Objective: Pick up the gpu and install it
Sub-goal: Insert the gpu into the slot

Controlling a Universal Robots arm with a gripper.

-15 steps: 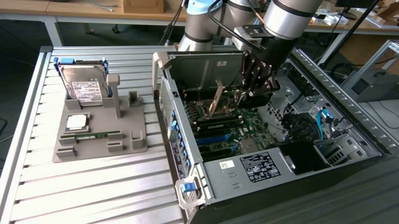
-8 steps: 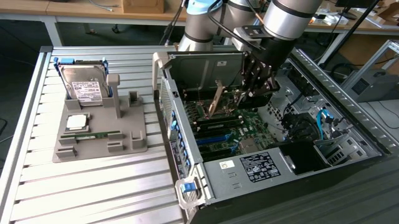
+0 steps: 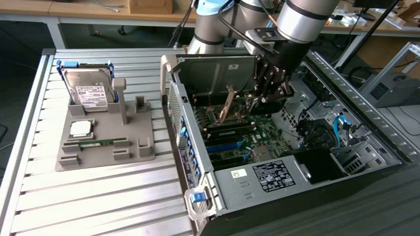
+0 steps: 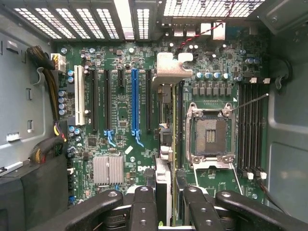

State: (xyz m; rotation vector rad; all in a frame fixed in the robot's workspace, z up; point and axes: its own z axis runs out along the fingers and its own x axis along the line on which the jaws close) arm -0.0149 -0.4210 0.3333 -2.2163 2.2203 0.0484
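Observation:
My gripper [image 3: 268, 96] hangs inside the open computer case [image 3: 196, 147], just above the motherboard [image 3: 262, 132]. In the wrist view the gripper [image 4: 166, 195] is shut on the gpu [image 4: 164, 166], which I see edge-on as a thin dark card running away from the fingers [image 4: 143, 207]. Its silver end bracket [image 4: 168, 65] points toward the case's slotted rear wall. The card hovers over the board between a black expansion slot [image 4: 149, 101] and the empty CPU socket [image 4: 209, 134]. I cannot tell whether it touches a slot.
A blue expansion slot [image 4: 134, 103] and a white one [image 4: 79, 103] lie beside the card. A small heatsink [image 4: 108, 169] sits near the fingers. Outside the case, a grey fixture [image 3: 105, 147] holds a hard drive [image 3: 88, 91], a processor [image 3: 80, 129] and a memory stick [image 3: 98, 143].

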